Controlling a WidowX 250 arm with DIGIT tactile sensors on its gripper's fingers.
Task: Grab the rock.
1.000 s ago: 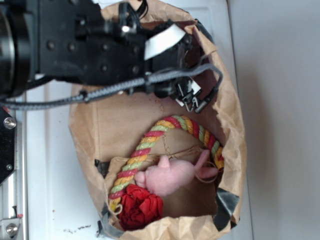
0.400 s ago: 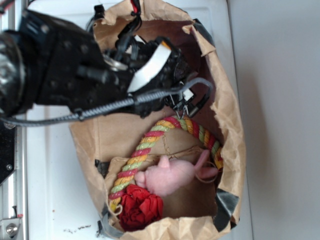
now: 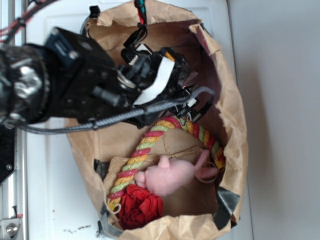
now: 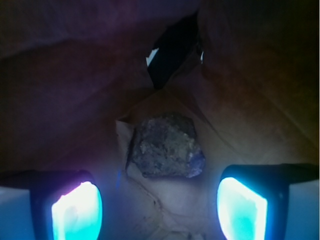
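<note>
The rock [image 4: 166, 146] is a rough grey-brown lump lying on the floor of the brown paper bag [image 3: 227, 90], seen in the wrist view straight ahead of the jaws. My gripper [image 4: 159, 212] is open, its two glowing pads [image 4: 77, 212] wide apart with bare paper between them. The rock lies just beyond the fingertips, centred between them and not touched. In the exterior view the black arm and gripper [image 3: 187, 102] reach into the bag's upper part and hide the rock.
Lower in the bag lie a striped rope [image 3: 145, 145], a pink plush toy [image 3: 170, 175] and a red ruffled fabric ball [image 3: 140, 207]. The bag's walls close in around the gripper. The bag rests on a white surface [image 3: 50, 185].
The arm has swung and tilted further into the bag's upper part, with the gripper end moving a little deeper. The toys and rope have not moved.
</note>
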